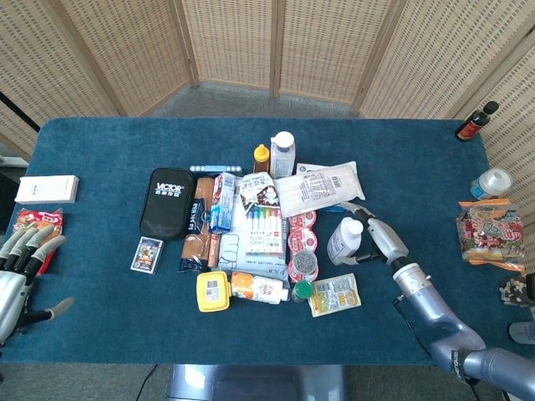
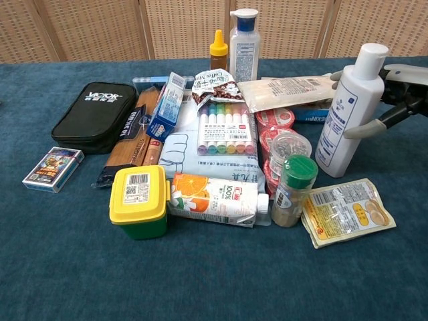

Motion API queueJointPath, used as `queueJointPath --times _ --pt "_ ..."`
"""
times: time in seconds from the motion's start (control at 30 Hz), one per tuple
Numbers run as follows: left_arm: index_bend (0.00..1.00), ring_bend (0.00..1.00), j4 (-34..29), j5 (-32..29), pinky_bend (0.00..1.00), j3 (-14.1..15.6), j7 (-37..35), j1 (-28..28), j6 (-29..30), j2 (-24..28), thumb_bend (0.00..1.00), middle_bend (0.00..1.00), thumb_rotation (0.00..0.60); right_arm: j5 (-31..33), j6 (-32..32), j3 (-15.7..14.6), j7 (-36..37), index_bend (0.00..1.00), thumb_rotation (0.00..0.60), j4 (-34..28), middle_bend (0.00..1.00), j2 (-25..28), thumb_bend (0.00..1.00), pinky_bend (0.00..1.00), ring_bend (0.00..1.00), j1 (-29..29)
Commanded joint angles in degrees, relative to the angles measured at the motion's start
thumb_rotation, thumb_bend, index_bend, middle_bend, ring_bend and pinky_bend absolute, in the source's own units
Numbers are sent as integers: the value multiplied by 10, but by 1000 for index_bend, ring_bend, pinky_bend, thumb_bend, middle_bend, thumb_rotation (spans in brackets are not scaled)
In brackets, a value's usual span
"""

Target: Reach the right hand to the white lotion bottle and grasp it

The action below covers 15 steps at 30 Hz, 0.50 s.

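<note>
The white lotion bottle (image 1: 343, 241) (image 2: 348, 114) stands upright at the right edge of the pile of goods. My right hand (image 1: 380, 241) (image 2: 396, 93) is right beside it on its right. The fingers reach around both sides of the bottle: the thumb tip lies against the near side and another finger shows behind the far side near the shoulder. The hand has not closed around the bottle. My left hand (image 1: 21, 266) hovers at the table's left edge, fingers apart and holding nothing.
Close to the bottle are a green-capped spice jar (image 2: 293, 189), a yellow sachet (image 2: 346, 212), red-lidded cups (image 2: 275, 122) and a white packet (image 2: 289, 90). A clear bottle (image 2: 243, 44) and a yellow-capped one (image 2: 217, 49) stand behind. Snack bags (image 1: 489, 232) lie far right.
</note>
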Motion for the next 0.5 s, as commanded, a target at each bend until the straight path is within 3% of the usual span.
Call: queueJointPath --times 0.03,0.13,0.23,0.37,0.5 --pt "131 0 2 -1 0 2 -2 2 1 -2 161 14 600 7 11 6 -4 7 600 13 275 -15 20 0 109 1" --pt "131 0 6 -2 0 7 -7 7 -1 -8 159 14 600 14 28 13 -3 173 600 26 547 -33 65 41 405 -2" --pt "131 0 12 -8 0 11 -11 9 -5 -13 159 14 600 16 42 17 -3 435 600 38 857 -48 118 361 755 -4" --pt "132 0 19 -12 0 13 -18 9 -11 -19 161 13 600 19 51 18 1 560 600 47 998 -55 166 533 930 -7" --pt "131 0 23 -14 0 12 -20 9 -13 -22 160 14 600 17 64 20 18 589 600 50 1000 -56 183 600 985 -14"
